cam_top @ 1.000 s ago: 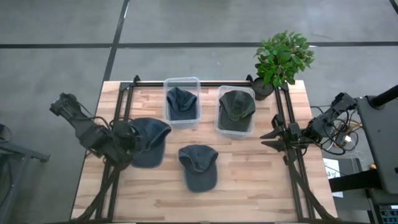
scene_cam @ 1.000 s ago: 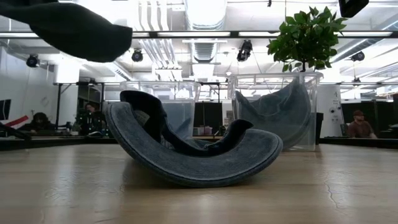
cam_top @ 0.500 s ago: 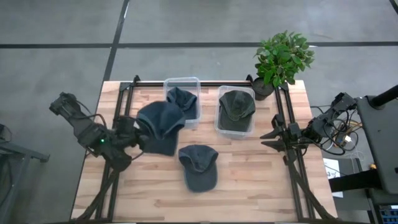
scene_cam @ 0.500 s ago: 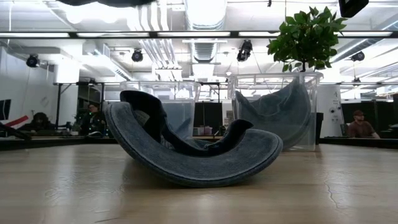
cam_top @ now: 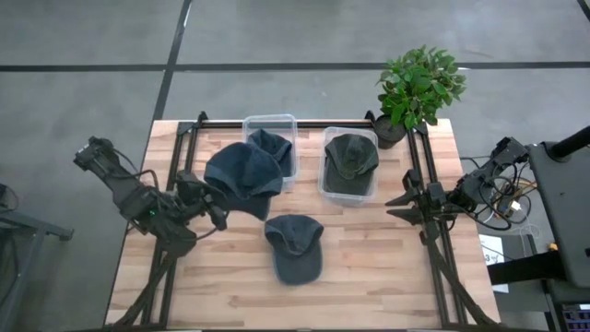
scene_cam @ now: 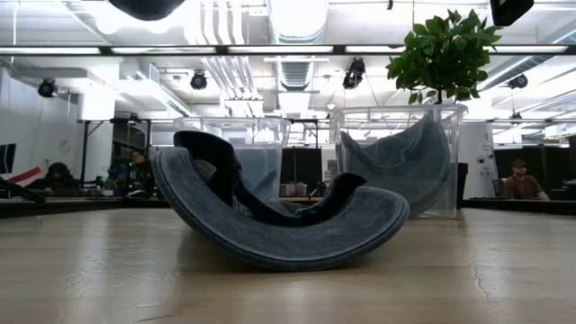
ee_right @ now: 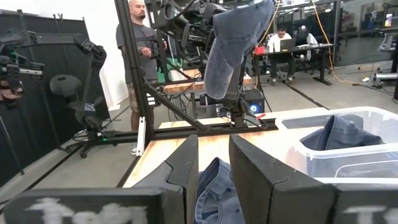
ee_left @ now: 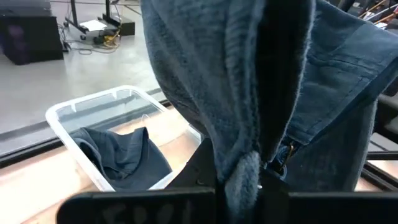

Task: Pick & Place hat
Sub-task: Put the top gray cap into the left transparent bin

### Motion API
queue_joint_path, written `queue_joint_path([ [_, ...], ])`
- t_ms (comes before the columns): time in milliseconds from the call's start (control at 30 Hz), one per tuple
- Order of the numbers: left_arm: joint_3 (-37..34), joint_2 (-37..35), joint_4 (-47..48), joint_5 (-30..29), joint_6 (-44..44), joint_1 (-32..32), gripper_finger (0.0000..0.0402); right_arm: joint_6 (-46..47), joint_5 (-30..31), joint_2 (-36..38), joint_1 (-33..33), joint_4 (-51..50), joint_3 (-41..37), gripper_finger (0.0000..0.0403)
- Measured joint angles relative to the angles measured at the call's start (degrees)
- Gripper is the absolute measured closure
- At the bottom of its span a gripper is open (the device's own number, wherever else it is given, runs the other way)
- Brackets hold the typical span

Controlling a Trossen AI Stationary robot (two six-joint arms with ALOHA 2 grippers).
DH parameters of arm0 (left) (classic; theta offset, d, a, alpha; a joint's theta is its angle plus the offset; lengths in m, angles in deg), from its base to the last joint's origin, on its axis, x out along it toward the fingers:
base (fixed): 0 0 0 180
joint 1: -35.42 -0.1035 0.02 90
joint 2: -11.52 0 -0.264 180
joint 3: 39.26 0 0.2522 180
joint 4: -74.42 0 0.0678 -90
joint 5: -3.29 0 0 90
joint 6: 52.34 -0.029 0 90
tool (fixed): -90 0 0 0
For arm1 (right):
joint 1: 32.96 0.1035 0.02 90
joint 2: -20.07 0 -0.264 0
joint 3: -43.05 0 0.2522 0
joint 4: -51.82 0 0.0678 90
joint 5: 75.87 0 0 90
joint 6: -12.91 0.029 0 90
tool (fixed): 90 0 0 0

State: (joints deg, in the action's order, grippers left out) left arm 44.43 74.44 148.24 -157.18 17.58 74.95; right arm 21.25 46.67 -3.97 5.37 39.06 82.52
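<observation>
Matt fuzzy blue cloth hat (cam_top: 243, 175), clear glossy plastic bins (cam_top: 270, 124), pale wood-plank table (cam_top: 369, 258), smooth, satin finish

Bare table (cam_top: 369, 267) lies open along the near edge; a hat (cam_top: 295, 247) blocks the centre; two bins (cam_top: 269, 124) and a plant (cam_top: 419, 85) crowd the far edge.

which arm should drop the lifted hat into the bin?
Left. Its end effector is already shut on the lifted hat, held up beside the left bin, which already holds one hat. The right end effector waits at the table's right edge, holding nothing.
</observation>
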Motion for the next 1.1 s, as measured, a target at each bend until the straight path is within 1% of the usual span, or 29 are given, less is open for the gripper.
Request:
queue_joint_path([
  [267,-1.0,-0.4,-0.6,-1.3,2.3,0.2,0.0400,0.5,0.0,0.0,0.0,0.0,0.0,0.0316],
  [467,-1.0,-1.7,-8.9,-3.3,2.4,1.1,0.0400,0.7,0.0,0.0,0.0,-0.3,0.0,0.0316],
  [633,-1.0,-4.0,-15.4,-3.6,1.9,2.6,0.0400,0.7,0.0,0.0,0.0,-1.1,0.0,0.0316],
  [733,-1.0,-5.5,-19.0,-2.8,1.8,4.0,0.0400,0.7,0.0,0.0,0.0,-1.1,0.0,0.0316],
  [800,-1.0,-6.4,-23.0,-0.8,-0.1,5.0,0.0400,0.7,0.0,0.0,0.0,-1.2,0.0,0.0316],
  [867,-1.0,-7.1,-28.5,3.0,-4.9,5.5,0.0400,0.7,0.0,0.0,0.0,-1.2,0.0,0.0316],
  [933,-1.0,-7.5,-35.8,7.5,-12.9,5.6,0.0400,0.7,0.0,0.0,0.0,-1.2,0.0,0.0316],
  [1000,-1.6,-7.8,-46.0,11.9,-24.7,5.6,0.0400,0.7,0.0,0.0,0.0,-1.2,0.0,0.0316],
  [1100,-3.9,-7.8,-64.2,17.7,-43.3,5.5,0.0400,0.7,0.0,0.0,0.0,-1.2,0.0,0.0316],
])
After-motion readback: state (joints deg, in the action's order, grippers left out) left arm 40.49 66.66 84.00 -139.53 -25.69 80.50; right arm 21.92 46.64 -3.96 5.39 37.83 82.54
